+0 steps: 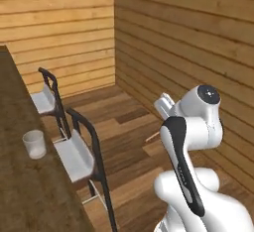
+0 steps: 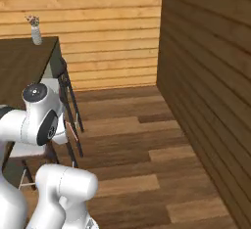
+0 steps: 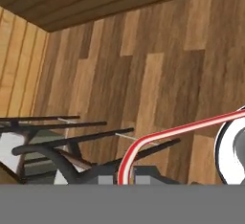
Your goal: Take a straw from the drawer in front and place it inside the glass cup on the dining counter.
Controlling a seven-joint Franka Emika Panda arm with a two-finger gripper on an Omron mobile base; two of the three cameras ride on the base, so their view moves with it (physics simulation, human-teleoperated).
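At bottom of hand view, I see straw [image 3: 143,139] rising between fingers [image 3: 125,180], white with red edges, bending right toward frame edge; fingers seem closed on it, tips mostly hidden. In left base view I see thin bit of straw [image 1: 152,137] beside arm, above wood floor [image 1: 129,127]. Glass cup [image 1: 34,144] stands upright on dark tabletop [image 1: 20,191] of dining counter, near its edge, well apart from arm. Two dark chairs [image 1: 82,156] stand just beside counter. Small vase [image 2: 36,30] on far end of tabletop.
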